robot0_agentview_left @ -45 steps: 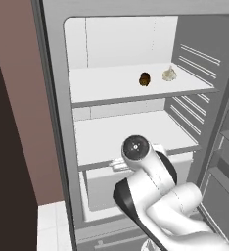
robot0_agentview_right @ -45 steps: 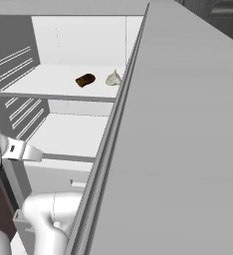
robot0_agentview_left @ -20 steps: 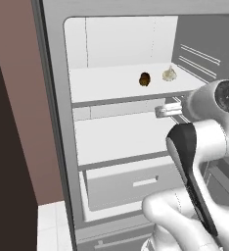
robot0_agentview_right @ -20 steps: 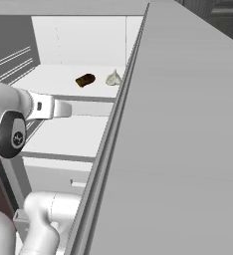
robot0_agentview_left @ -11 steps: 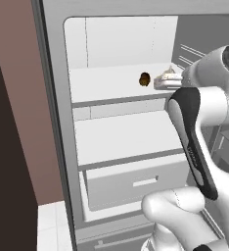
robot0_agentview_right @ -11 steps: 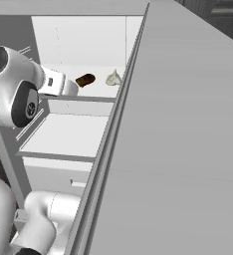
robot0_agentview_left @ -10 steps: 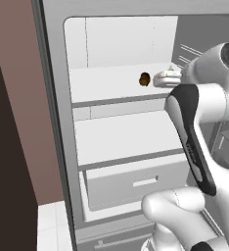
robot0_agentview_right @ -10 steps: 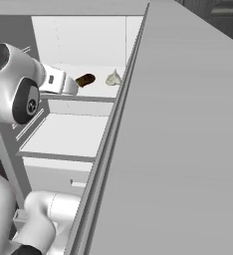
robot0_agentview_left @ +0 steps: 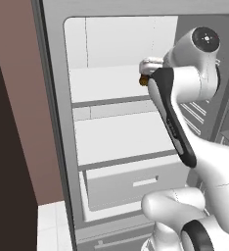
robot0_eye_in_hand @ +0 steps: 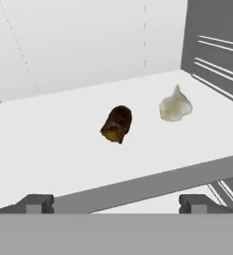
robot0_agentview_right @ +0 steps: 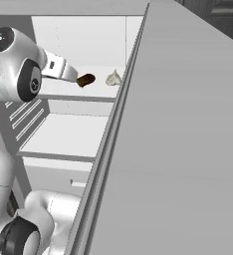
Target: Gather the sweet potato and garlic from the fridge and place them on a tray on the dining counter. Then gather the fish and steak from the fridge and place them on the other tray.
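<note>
Claw (robot0_eye_in_hand: 116, 201) risen to top shelf, open; lumpy brown sweet potato (robot0_eye_in_hand: 117, 123), bulbous white garlic (robot0_eye_in_hand: 175, 107).

The light is even and soft, without a clear source. The inside of the fridge (robot0_agentview_left: 116, 112) is bright, almost washed out on its back wall. The sweet potato (robot0_eye_in_hand: 117, 123) and the garlic (robot0_eye_in_hand: 175, 107) cast nearly no shadow on the shelf. Edges look slightly blurred, perhaps from the low resolution. No glare appears.
</note>
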Motion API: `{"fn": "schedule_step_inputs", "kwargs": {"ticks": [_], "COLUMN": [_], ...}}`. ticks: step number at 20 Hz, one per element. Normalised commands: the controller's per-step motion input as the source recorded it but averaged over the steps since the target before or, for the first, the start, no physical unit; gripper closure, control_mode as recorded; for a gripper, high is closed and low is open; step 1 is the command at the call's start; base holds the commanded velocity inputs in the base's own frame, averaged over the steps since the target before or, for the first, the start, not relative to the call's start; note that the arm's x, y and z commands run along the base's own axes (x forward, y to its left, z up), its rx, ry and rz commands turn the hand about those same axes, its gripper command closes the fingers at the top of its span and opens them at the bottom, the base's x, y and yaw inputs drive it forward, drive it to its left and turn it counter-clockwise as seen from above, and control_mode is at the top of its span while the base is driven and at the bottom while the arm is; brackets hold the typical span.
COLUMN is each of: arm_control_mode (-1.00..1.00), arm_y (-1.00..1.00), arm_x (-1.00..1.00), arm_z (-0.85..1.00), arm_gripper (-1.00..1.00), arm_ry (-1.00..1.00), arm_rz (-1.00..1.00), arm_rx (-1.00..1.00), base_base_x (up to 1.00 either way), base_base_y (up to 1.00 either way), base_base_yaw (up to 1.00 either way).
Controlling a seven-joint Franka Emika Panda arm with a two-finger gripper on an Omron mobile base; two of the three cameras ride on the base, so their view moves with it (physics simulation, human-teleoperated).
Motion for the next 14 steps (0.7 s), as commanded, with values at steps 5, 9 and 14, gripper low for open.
{"fn": "schedule_step_inputs", "kwargs": {"ticks": [5,9,14], "arm_control_mode": [-1.0,-1.0,-1.0], "arm_y": [0.0,0.0,0.0], "arm_x": [0.5,0.5,0.47], "arm_z": [-0.17,-0.2,-0.23], "arm_gripper": [-1.0,-1.0,-1.0], "arm_ry": [0.02,0.01,0.02], "arm_rz": [0.0,0.0,0.0], "arm_rx": [0.0,0.0,0.0], "base_base_x": [0.0,0.0,0.0], "base_base_y": [0.0,0.0,0.0], "base_base_yaw": [0.0,0.0,0.0]}}
